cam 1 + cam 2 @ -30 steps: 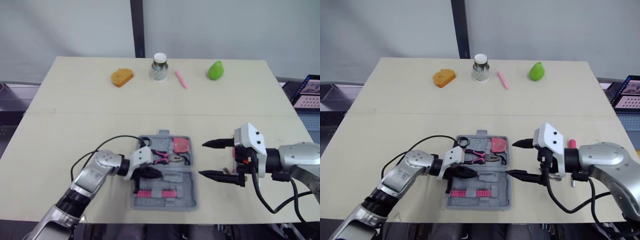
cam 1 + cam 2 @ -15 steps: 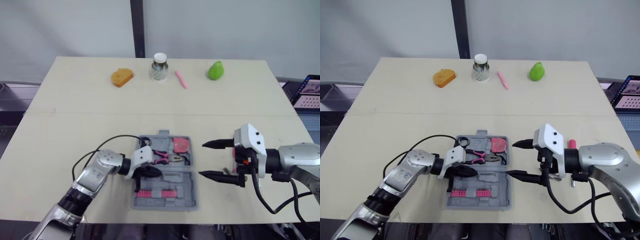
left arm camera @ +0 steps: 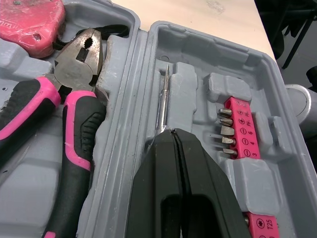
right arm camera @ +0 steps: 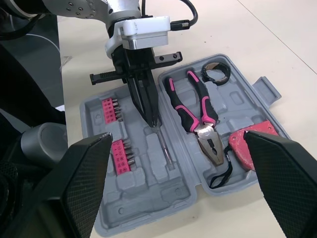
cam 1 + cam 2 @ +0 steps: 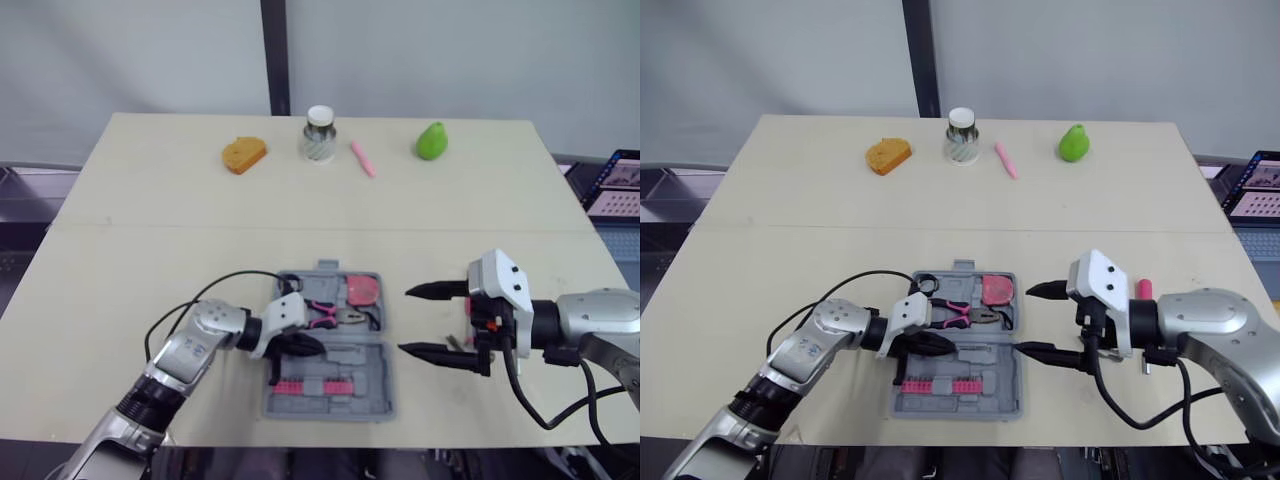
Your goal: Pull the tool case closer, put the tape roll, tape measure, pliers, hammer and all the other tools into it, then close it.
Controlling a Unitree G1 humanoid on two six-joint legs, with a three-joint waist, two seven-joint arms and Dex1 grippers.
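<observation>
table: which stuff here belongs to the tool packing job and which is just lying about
Job: tool case, pliers, tape measure, tape roll, pink bit strips, thin metal shaft, pink-handled item right of the case.
Lying about: orange wedge, jar, pink stick, green pear.

Bright, even light falls from above. The pale table (image 5: 150,250) is lit the same all over. Small soft shadows sit right under the arms and beside the tool case (image 5: 375,395). The right head picture is sharper than the left, which is a little soft. In its wrist picture the left claw (image 3: 173,136) is very close and a little fuzzy, and the grey plastic shines in spots. The fingers (image 4: 74,188) of the right claw (image 4: 176,139) look big, dark and soft-edged.
</observation>
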